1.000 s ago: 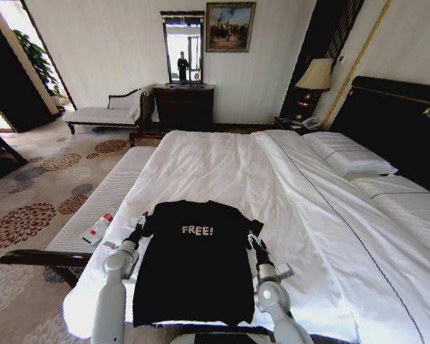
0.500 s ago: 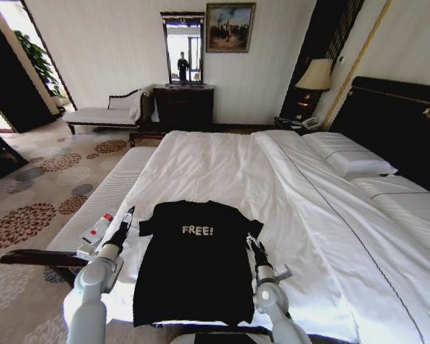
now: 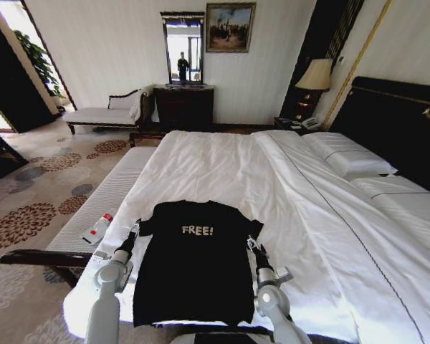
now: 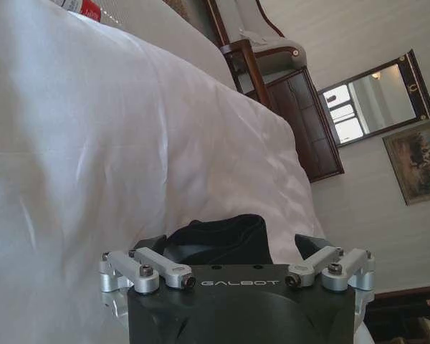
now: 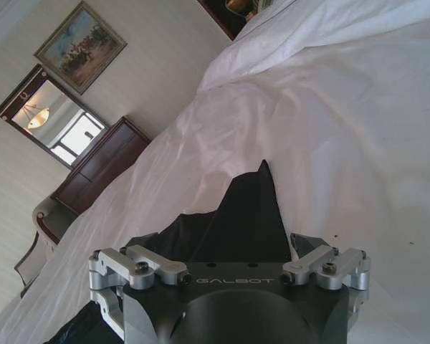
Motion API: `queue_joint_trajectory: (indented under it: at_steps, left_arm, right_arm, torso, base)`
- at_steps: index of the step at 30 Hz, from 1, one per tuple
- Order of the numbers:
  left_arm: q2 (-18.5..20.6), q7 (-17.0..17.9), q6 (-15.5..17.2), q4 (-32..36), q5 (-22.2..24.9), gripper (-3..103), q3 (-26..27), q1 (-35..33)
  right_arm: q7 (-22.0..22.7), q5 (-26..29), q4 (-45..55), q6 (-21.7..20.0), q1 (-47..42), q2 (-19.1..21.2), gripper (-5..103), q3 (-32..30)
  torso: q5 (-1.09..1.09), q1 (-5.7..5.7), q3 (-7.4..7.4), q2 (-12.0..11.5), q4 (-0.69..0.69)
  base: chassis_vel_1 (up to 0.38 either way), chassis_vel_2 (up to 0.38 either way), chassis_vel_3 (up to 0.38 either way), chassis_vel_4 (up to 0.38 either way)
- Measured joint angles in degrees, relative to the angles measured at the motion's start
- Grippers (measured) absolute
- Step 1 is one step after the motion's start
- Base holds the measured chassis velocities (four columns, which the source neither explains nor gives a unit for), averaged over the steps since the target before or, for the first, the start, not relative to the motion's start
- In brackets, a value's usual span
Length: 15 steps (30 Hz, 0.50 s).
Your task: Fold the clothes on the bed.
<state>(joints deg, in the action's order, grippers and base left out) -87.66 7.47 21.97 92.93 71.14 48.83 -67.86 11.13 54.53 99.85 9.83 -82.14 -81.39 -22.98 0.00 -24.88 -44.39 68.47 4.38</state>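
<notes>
The clothes, one black T-shirt (image 3: pixel 193 269) with white "FREE!" lettering, lie flat and face up at the near end of the bed (image 3: pixel 222 161). My left gripper (image 3: pixel 135 228) hovers at the shirt's left sleeve. In the left wrist view this gripper (image 4: pixel 231 242) is open, and the black sleeve (image 4: pixel 218 236) lies between its spread fingers. At the shirt's right sleeve, my right gripper (image 3: pixel 249 244) also stands open. The right wrist view shows that gripper (image 5: pixel 226 242) with the pointed black sleeve (image 5: pixel 247 208) lying between its fingers on the white sheet.
A long white bench (image 3: pixel 107 193) runs along the bed's left side, with a red-capped bottle (image 3: pixel 97 228) on it. A dark wooden rail (image 3: pixel 36 258) juts out at lower left. Pillows (image 3: pixel 347 154) and the dark headboard (image 3: pixel 401 118) are at the right.
My left gripper swung out to the left away from the sleeve, then came back in beside it. The left sleeve now lies flatter. The right gripper barely moved.
</notes>
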Motion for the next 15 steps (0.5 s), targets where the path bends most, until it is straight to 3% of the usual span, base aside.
queue_joint_trajectory:
  at_steps: [15]
  left_arm:
    - [-2.5, 1.0, 0.4, -2.8, -1.8, 100, -1.1, 3.6]
  right_arm:
    - [0.0, -0.7, -0.8, 0.2, 0.0, -0.3, 100, 0.4]
  torso:
    - [0.0, 0.0, 0.0, 0.0, 0.01]
  base:
    - [0.0, 0.0, 0.0, 0.0]
